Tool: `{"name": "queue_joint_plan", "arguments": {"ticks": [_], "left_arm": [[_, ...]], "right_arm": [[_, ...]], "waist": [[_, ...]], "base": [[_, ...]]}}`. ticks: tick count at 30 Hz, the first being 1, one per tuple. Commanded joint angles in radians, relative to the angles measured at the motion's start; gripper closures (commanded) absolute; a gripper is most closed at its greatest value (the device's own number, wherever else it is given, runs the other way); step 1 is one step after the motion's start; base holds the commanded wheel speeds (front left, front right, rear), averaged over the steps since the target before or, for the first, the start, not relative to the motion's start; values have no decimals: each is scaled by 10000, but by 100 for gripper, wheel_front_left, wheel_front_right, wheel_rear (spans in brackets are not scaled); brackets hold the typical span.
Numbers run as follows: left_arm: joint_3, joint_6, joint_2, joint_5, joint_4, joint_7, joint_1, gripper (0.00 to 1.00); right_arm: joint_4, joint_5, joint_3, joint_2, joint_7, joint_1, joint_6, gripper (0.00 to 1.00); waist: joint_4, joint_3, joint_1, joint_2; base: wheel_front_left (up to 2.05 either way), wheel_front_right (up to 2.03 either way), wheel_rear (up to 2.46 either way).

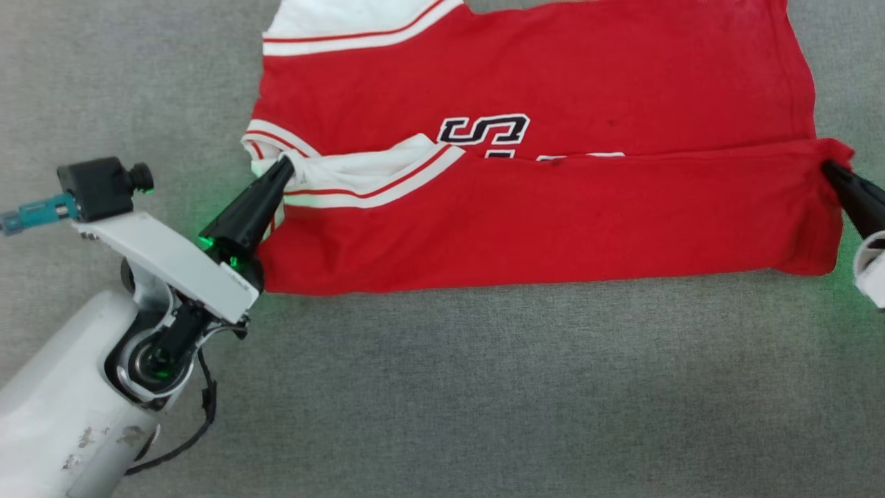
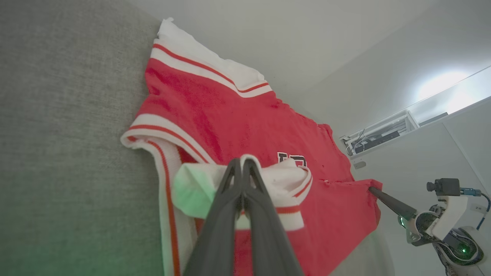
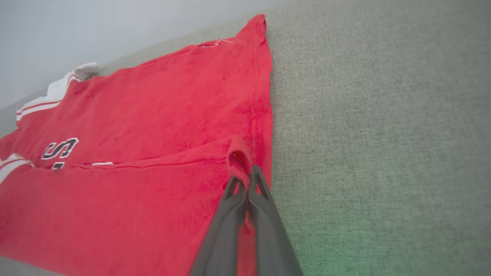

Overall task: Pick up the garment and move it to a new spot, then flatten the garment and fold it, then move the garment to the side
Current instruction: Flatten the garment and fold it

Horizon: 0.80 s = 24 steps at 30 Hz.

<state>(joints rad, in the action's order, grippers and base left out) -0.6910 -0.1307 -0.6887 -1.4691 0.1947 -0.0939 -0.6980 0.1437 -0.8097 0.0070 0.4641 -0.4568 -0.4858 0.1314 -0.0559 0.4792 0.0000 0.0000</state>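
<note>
The garment (image 1: 539, 90) lies on the grey cloth surface, its near part folded over so black lettering is half covered. It is red with white, red-striped sleeves. My left gripper (image 1: 282, 166) is shut on the white sleeve at the fold's left end; the left wrist view shows the shut fingers pinching the garment (image 2: 215, 115) with the left gripper (image 2: 242, 163) on the white trim. My right gripper (image 1: 830, 168) is shut on the red corner at the fold's right end. In the right wrist view the right gripper (image 3: 245, 174) grips a bunched red corner of the garment (image 3: 153, 115).
The grey fabric surface (image 1: 484, 387) spreads wide in front of the garment and to both sides. In the left wrist view a pale wall and a shelf unit (image 2: 379, 134) stand beyond the surface, and my right gripper (image 2: 374, 189) shows at the garment's far corner.
</note>
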Motion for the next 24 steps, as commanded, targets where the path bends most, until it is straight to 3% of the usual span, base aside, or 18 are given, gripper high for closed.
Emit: {"name": "queue_joint_plan", "arguments": {"ticks": [1,8,9,10,11,12,18,24], "left_arm": [[-110,6,-79,-19,175,-41,-80,100],[-777,17,-86,261,1145,-147,-205,100],[-884,20,-105,311,1325,-149,-255,94],[-1011,28,-165,458,1499,-206,-299,65],[-1119,28,-225,569,1655,-261,-366,3],[-1210,28,-234,601,1733,-319,-443,0],[-1811,11,-896,1347,1831,-294,-1234,0],[-2588,106,-1690,1924,1599,1458,-1991,0]], "right_arm": [[250,-126,253,53,98,-238,-16,100],[1267,-276,1149,235,612,-779,-16,100],[1374,-268,1318,276,703,-816,-16,100],[1465,-282,1471,316,827,-852,-16,84],[1553,-291,1578,372,1014,-891,-16,54],[1632,-292,1648,435,1205,-923,-16,4],[1841,-272,1946,847,2141,-553,-16,0],[1550,-503,1768,1135,2627,54,-16,0]], "waist": [[-137,208,0,0],[-76,205,0,0],[-64,163,0,0],[-56,105,0,0],[-52,43,0,0],[-44,-38,0,0],[50,-722,0,0],[108,-1307,0,0]], "base": [[0,0,0],[0,0,0],[0,0,0],[0,0,0],[0,0,0],[0,0,0],[0,0,0],[0,0,0]]}}
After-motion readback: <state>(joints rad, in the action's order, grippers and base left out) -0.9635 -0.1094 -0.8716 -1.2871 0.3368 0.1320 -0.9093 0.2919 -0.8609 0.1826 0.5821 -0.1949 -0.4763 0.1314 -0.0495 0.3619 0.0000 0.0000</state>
